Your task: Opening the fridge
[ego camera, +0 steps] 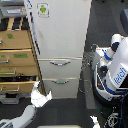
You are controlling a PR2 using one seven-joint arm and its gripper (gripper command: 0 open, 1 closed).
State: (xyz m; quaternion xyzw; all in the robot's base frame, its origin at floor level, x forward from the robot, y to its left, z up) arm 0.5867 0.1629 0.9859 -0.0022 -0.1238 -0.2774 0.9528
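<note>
one tall white fridge (pixel 59 45), upper door shut, centre | two lower drawers with curved silver handles | one tan wooden drawer cabinet (pixel 17 57) touching it | one white gripper (pixel 39 98), spread unclear, near lower drawer corner, empty

Fridge (pixel 62 37): tall, white, upright, all fronts closed.
Upper door: large, green-logo sticker (pixel 43 9) near its top, long vertical handle (pixel 32 22) on the edge toward the exterior view's left.
Lower drawers: two, stacked, each with a curved silver handle (pixel 60 62).
Place: above and beyond the gripper (pixel 40 97), apart from it.
</note>
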